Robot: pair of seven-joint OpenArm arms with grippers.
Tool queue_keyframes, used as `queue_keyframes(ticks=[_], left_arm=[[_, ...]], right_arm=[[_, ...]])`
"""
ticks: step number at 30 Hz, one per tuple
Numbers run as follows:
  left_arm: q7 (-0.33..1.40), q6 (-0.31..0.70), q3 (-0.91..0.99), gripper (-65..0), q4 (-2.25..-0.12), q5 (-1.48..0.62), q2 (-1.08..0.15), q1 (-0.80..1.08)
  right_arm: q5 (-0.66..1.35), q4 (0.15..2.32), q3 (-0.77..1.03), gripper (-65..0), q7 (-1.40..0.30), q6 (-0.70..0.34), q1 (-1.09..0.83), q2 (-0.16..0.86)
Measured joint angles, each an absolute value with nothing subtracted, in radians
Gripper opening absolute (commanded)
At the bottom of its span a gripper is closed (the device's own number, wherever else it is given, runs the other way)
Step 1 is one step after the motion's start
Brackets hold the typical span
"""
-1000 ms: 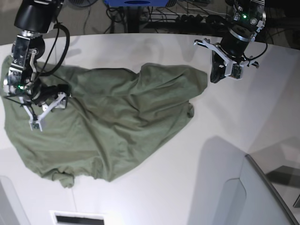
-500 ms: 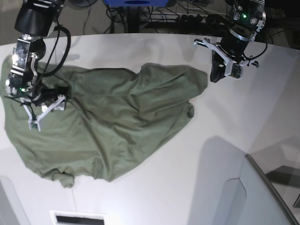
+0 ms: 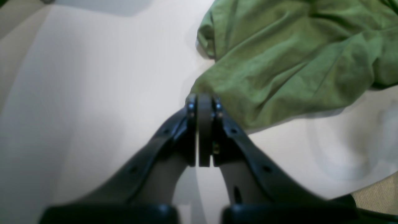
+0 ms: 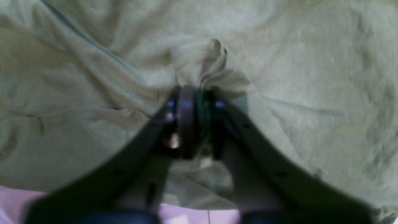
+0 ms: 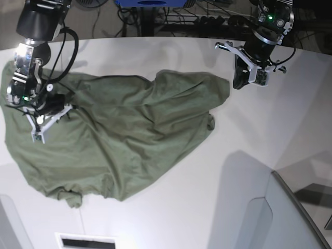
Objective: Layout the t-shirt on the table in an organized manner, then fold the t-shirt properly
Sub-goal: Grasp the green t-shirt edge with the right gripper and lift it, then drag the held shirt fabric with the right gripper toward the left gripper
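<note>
t-shirt: crumpled; right gripper pinches its fold; left gripper closed, empty, beside its corner; lift gently to spread.

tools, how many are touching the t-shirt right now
1. The right tool is shut on a pinched fold of the t-shirt, at the base view's left. The left tool is shut and holds nothing, above the bare table beside the shirt's corner.

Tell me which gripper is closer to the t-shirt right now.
Right. The right gripper is shut on a bunched fold of the t-shirt. The left gripper is shut with nothing in it, over bare table just beside the shirt's corner.
</note>
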State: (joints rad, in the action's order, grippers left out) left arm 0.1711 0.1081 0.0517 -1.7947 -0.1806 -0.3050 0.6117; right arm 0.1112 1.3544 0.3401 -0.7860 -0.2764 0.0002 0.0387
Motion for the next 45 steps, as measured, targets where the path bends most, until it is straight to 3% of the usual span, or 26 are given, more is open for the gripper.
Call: queue_keyframes(ticks=[6, 19, 26, 41, 43, 45], left_arm=[[0.173, 0.108, 0.052, -65.0, -1.784, -0.181, -0.305, 0.612], [0.173, 0.108, 0.055, -65.0, -1.784, -0.179, -0.307, 0.587], [0.180, 0.109, 0.053, -65.0, -1.784, -0.173, -0.307, 0.537], [0.183, 0.111, 0.062, -65.0, -1.782, -0.172, -0.339, 0.480], [0.184, 0.116, 0.102, -65.0, -1.782, -0.173, -0.336, 0.478], [0.183, 0.117, 0.170, -65.0, -1.782, -0.173, -0.335, 0.477]], right_arm=[[0.111, 1.473, 0.337, -64.4, -0.798, -0.276, -0.038, 0.037], [0.123, 1.912, 0.340, -64.4, -1.062, -0.279, -0.279, 0.035], [0.242, 1.916, 0.341, -64.4, -1.077, -0.277, -0.448, 0.013], [0.255, 1.916, 0.341, -63.3, -1.070, -0.276, -0.561, 0.017], [0.255, 1.916, 0.341, -60.0, -1.067, -0.276, -0.555, 0.017], [0.255, 1.918, 0.341, -50.4, -1.067, -0.277, -0.556, 0.018]])
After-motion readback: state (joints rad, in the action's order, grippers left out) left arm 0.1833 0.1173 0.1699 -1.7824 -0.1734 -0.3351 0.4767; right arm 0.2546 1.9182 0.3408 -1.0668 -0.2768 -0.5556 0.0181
